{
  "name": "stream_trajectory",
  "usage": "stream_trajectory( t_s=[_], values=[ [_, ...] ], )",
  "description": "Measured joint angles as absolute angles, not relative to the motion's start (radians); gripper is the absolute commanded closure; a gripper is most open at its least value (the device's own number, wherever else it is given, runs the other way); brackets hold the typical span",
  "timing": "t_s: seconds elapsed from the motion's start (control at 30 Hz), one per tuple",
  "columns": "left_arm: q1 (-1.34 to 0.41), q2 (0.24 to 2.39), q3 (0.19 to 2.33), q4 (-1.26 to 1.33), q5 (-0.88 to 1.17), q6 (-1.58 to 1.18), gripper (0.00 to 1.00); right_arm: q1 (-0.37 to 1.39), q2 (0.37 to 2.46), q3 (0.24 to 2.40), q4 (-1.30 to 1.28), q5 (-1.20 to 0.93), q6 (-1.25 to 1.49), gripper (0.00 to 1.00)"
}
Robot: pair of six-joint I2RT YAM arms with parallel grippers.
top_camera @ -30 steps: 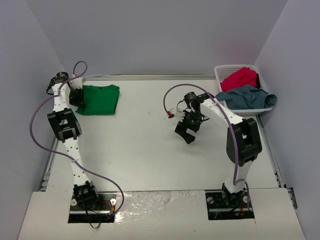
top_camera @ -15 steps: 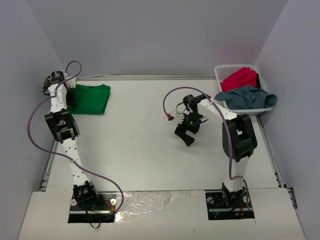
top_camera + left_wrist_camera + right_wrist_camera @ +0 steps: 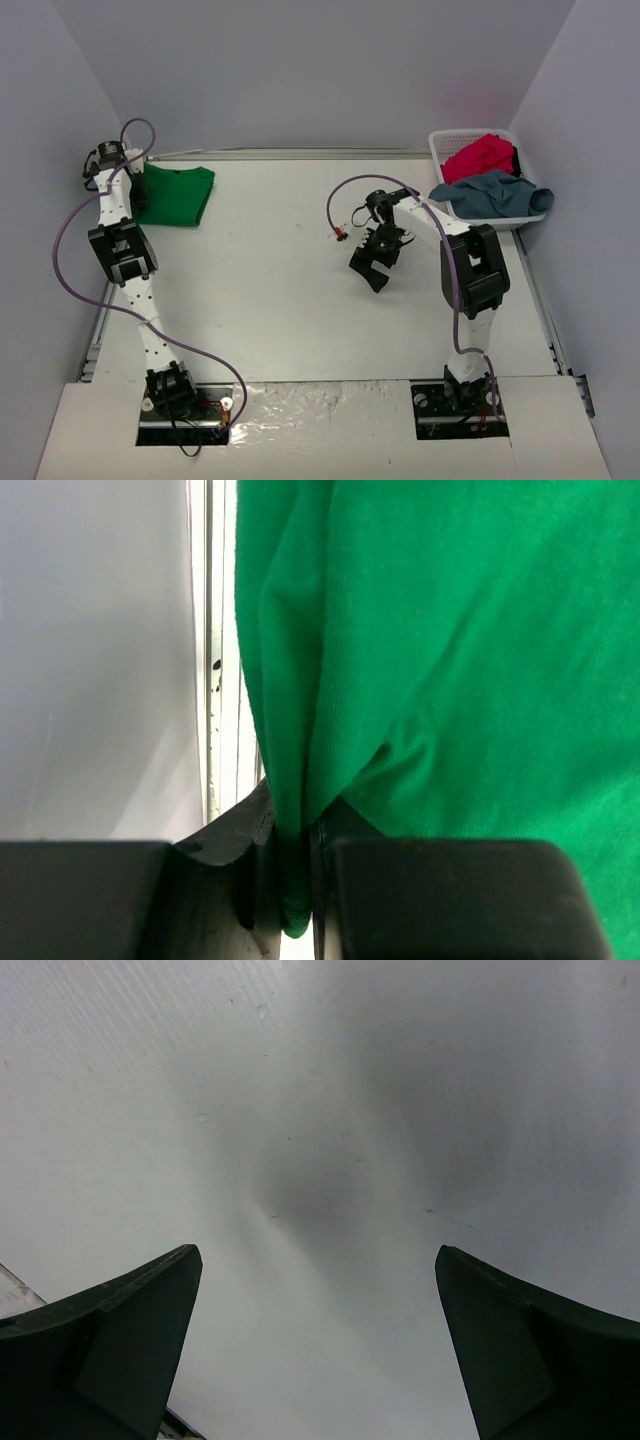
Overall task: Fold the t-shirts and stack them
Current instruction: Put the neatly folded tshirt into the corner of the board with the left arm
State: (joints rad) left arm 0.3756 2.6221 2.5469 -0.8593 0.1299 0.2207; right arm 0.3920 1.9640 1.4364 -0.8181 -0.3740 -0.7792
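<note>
A folded bright green t-shirt (image 3: 176, 194) lies at the table's far left corner and fills the left wrist view (image 3: 450, 650). My left gripper (image 3: 138, 192) is shut on its left edge, a fold of green cloth pinched between the jaws (image 3: 293, 880). A crimson red t-shirt (image 3: 481, 157) and a grey-blue t-shirt (image 3: 492, 195) sit heaped in the white basket (image 3: 443, 145) at the far right, the grey-blue one spilling over its front rim. My right gripper (image 3: 372, 262) hangs open over bare table near the middle, nothing between its fingers (image 3: 130, 1330).
The left wall stands right beside the green shirt, with a metal rail (image 3: 212, 650) along the table's edge. A purple cable with a small red connector (image 3: 340, 234) loops off the right arm. The right wall runs close behind the basket.
My left gripper has dragged the green shirt left, towards the wall and corner. The right arm has shifted only slightly, its gripper staying open.
</note>
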Motion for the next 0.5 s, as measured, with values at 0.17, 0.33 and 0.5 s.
stream_trajectory(
  t_s=[0.17, 0.33, 0.5],
  values=[
    [0.378, 2.630, 2.547, -0.848, 0.138, 0.172, 0.98, 0.392, 1.999, 1.442, -0.819, -0.374, -0.778, 0.00],
    [0.387, 2.631, 2.547, -0.838, 0.164, 0.115, 0.98, 0.392, 2.007, 1.444, -0.819, -0.374, -0.779, 0.00],
    [0.394, 2.634, 2.547, -0.827, 0.191, 0.062, 0.98, 0.391, 2.008, 1.448, -0.820, -0.374, -0.779, 0.00]
  ],
)
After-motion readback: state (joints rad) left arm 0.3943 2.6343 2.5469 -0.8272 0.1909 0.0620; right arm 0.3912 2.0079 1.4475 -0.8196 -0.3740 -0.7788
